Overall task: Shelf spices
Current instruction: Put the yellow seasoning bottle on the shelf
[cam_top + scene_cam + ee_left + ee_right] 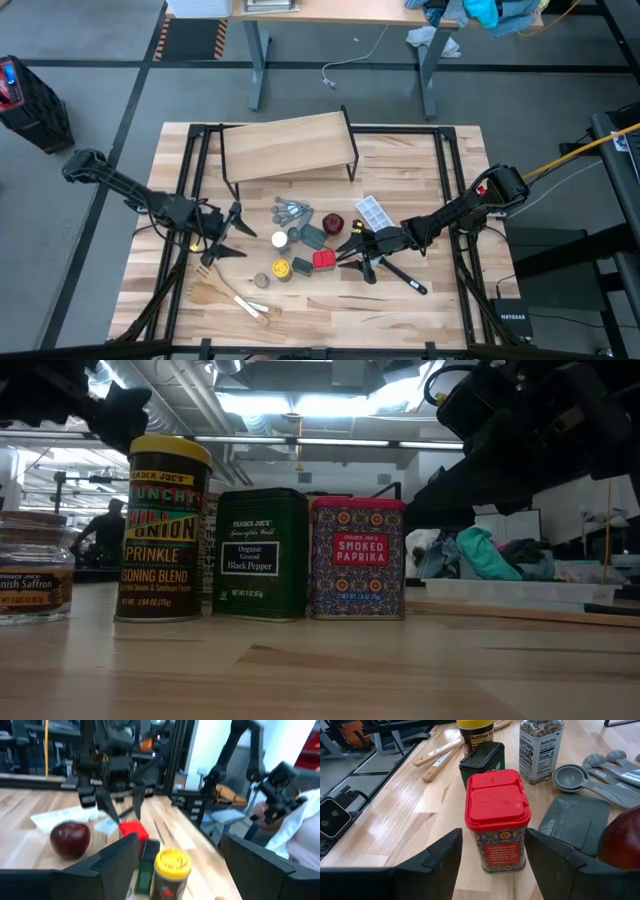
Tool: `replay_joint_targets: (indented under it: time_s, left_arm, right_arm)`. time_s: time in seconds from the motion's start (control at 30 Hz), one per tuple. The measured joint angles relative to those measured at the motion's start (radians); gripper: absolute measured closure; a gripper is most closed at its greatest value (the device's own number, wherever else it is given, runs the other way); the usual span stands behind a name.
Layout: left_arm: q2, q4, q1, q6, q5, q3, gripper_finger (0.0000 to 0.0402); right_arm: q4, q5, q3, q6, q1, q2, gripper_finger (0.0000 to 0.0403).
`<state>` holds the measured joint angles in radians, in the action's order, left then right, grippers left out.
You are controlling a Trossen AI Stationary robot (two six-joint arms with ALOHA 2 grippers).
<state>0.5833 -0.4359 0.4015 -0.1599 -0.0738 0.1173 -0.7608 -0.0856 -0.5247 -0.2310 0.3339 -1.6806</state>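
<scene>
The red square tin (323,261) stands upright on the table beside the dark grey square tin (301,266) and the yellow-capped jar (281,270). The white-capped jar (279,239) and the tiny jar (260,281) stand nearby. The shelf (290,145) stands at the far side with nothing on it. My right gripper (493,840) is open, just short of the red tin (497,820) without touching it. My left gripper (226,236) is open and empty, left of the jars, facing the yellow-capped jar (170,870).
Grey measuring spoons (290,212), a flat grey tray (313,236), a round dark-red object (333,222) and a clear plastic tray (372,212) lie between the spices and the shelf. Wooden utensils (228,296) lie near left, and a black tool (402,276) lies near right.
</scene>
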Motion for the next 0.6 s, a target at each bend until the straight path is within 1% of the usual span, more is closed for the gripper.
replay_joint_targets:
  time_s: [0.17,0.6]
  left_arm:
    - [0.0,-0.062,0.0,0.018,0.0,0.0,0.0123]
    - [0.016,-0.069,-0.002,-0.013,-0.017,0.0,0.0123]
  right_arm:
    - [0.0,0.0,0.0,0.0,0.0,0.0,0.0182]
    - [0.0,0.0,0.0,0.0,0.0,0.0,0.0182]
